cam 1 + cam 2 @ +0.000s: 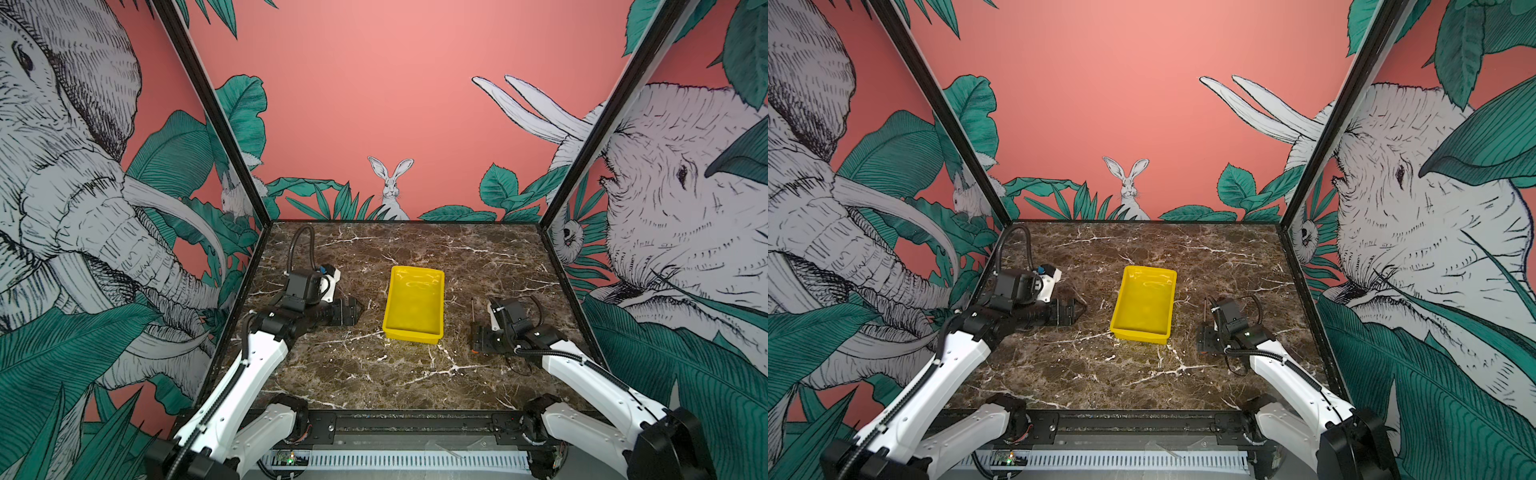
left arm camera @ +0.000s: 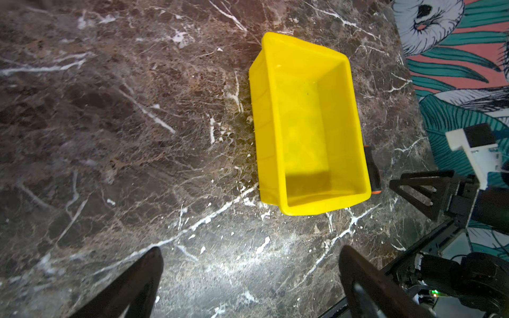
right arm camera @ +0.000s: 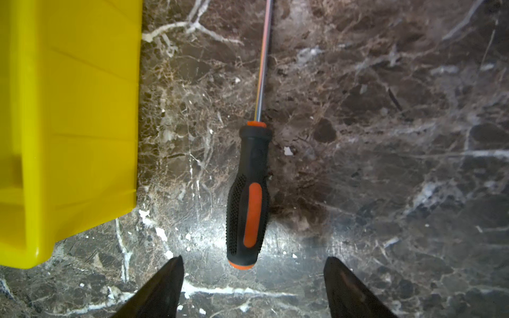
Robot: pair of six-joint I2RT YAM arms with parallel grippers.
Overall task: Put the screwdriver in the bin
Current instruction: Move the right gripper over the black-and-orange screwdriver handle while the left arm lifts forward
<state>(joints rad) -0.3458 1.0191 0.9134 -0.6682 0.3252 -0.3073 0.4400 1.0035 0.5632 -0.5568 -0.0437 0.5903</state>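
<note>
The screwdriver (image 3: 249, 198), black handle with orange accents and a thin shaft, lies flat on the marble to the right of the yellow bin (image 3: 68, 110). In both top views only its shaft (image 1: 473, 311) (image 1: 1205, 311) and a bit of its orange end show, since my right gripper (image 1: 478, 338) (image 1: 1206, 340) hangs low over the handle. In the right wrist view my right gripper (image 3: 252, 264) is open, and the handle's butt end lies just ahead of its fingertips, untouched. The bin (image 1: 413, 305) (image 1: 1144, 303) (image 2: 308, 124) is empty. My left gripper (image 1: 355, 309) (image 1: 1077, 309) (image 2: 250, 254) is open left of the bin, holding nothing.
Patterned walls with black corner posts (image 1: 552, 208) close in the marble table (image 1: 374, 374) on three sides. A black rail (image 1: 415, 424) runs along its front edge, where both arm bases sit.
</note>
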